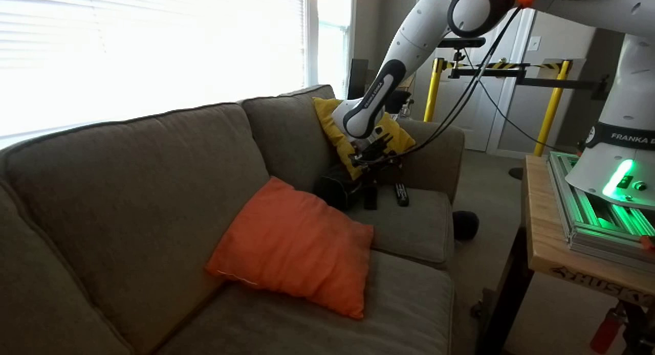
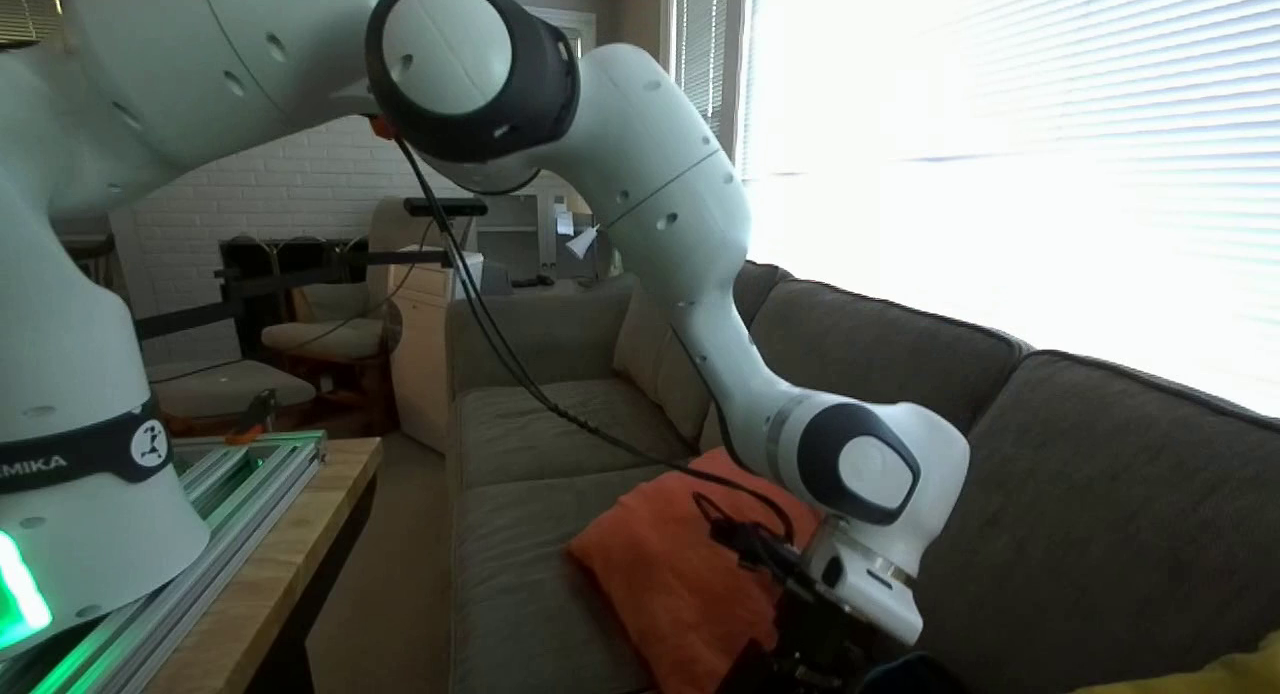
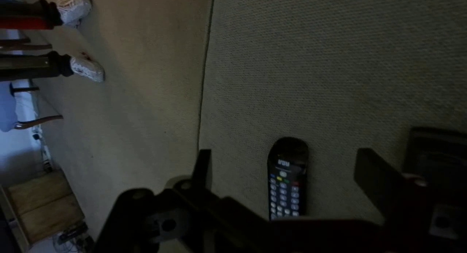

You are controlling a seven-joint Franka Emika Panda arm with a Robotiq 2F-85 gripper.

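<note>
A white robot arm [image 1: 414, 32], mounted at a wooden workbench [image 1: 542, 227], leans across a grey-brown sofa [image 1: 128, 191], its gripper [image 3: 284, 163] hanging spread wide and empty over the seat at the far end, as seen in an exterior view. Below it, a black remote control [image 3: 284, 189] lies face up on the seat cushion [image 3: 321, 81], framed between the two fingers [image 3: 201, 171] in the wrist view, its near end hidden behind the gripper's own body. Neither finger appears to touch it, though the height of the gap cannot be told. The work looks to be at the approach: the gripper is roughly lined up with the remote, but no hold has been made and the remote rests on the fabric. At the right of the wrist view sits a dark object [image 3: 434, 151], too dim to name. A yellow pillow [image 1: 332, 117] leans in the sofa's far corner behind the gripper, while an orange pillow [image 1: 302, 242] lies on the seat nearer the camera. At far left in the wrist view, a person's white shoes [image 3: 87, 69] stand on the carpet [image 3: 146, 118].
</note>
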